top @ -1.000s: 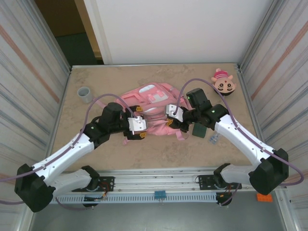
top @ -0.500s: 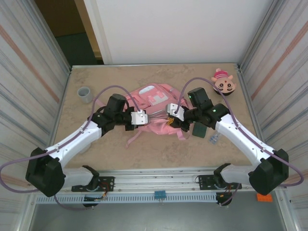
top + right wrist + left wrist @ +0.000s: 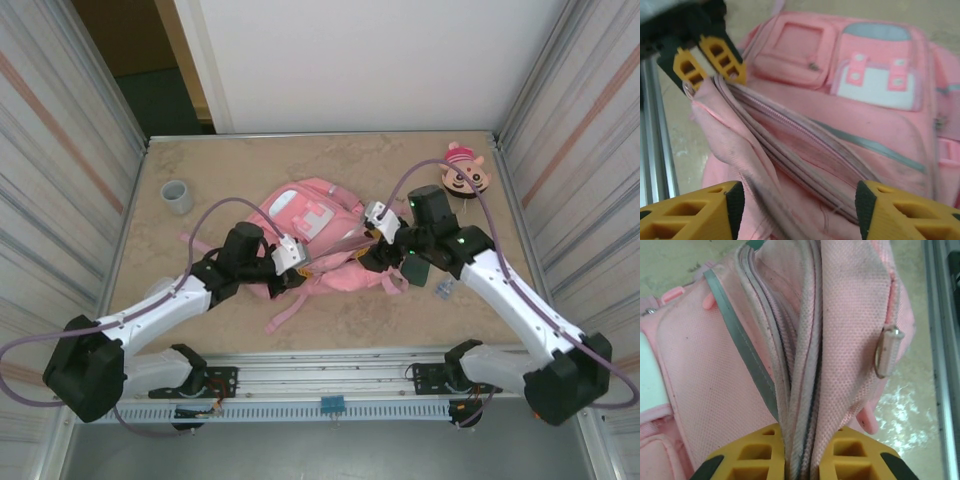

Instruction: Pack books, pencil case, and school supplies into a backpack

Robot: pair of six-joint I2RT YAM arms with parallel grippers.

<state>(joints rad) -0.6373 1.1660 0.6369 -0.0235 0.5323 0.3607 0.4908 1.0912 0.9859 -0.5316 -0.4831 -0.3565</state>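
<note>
Pink backpack [image 3: 318, 215] lies central on the counter [image 3: 230, 160], its zipper seam pinched tight in our left end effector [image 3: 802, 452]. Our right end effector [image 3: 796, 212] hangs with jaws wide apart over that seam. We judge it should take the opposite lip and pull gently. The dark green pencil case [image 3: 415, 270] and tiny school supplies [image 3: 443, 290] sit just beside the bag. The counter is mottled beige, and ribbed panels [image 3: 60, 150] wall the sides.

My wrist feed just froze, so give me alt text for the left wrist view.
The left gripper, yellow-tipped, is clamped on a bunched fold along the zip of the pink backpack, seen close up. A metal zip-pull ring hangs on the fold's right side, a grey strip runs down the panel at left, and pale table shows at right.
</note>
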